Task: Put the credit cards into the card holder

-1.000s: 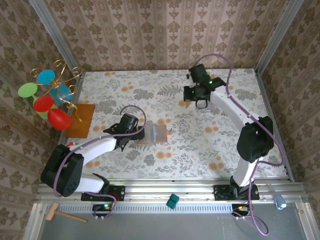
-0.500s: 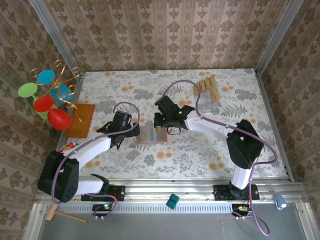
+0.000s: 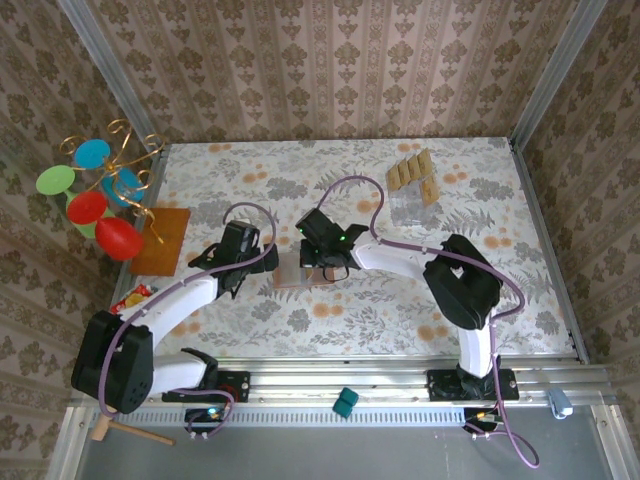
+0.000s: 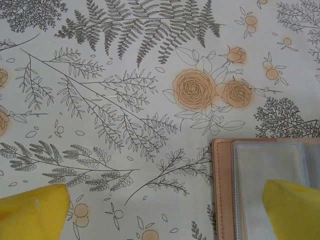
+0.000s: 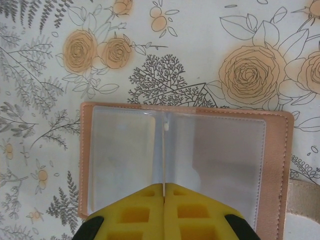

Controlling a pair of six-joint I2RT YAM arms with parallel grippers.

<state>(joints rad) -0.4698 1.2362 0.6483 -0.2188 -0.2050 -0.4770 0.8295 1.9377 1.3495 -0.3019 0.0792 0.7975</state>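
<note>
The card holder [image 3: 303, 270] lies open and flat at mid-table, salmon-brown with clear pockets [image 5: 125, 155]. My right gripper [image 3: 328, 262] hovers over it, shut on one credit card [image 5: 164, 150]. I see that card edge-on, as a thin line above the holder's centre fold. Several tan credit cards [image 3: 412, 171] stand in a row at the back right. My left gripper [image 3: 258, 262] stands open just left of the holder. One of its fingers [image 4: 292, 207] overlaps the holder's left edge [image 4: 222, 190], and nothing is between the jaws.
An orange-brown mat [image 3: 163, 240] lies at the left. A wire stand with coloured discs [image 3: 98, 195] rises over it. Patterned walls close off the back and both sides. A teal block [image 3: 345, 402] and a wooden mallet [image 3: 120, 428] sit beyond the near rail.
My right arm has swung from the back right, by the card row, down to the open card holder. My left gripper has shifted slightly left, staying open.
</note>
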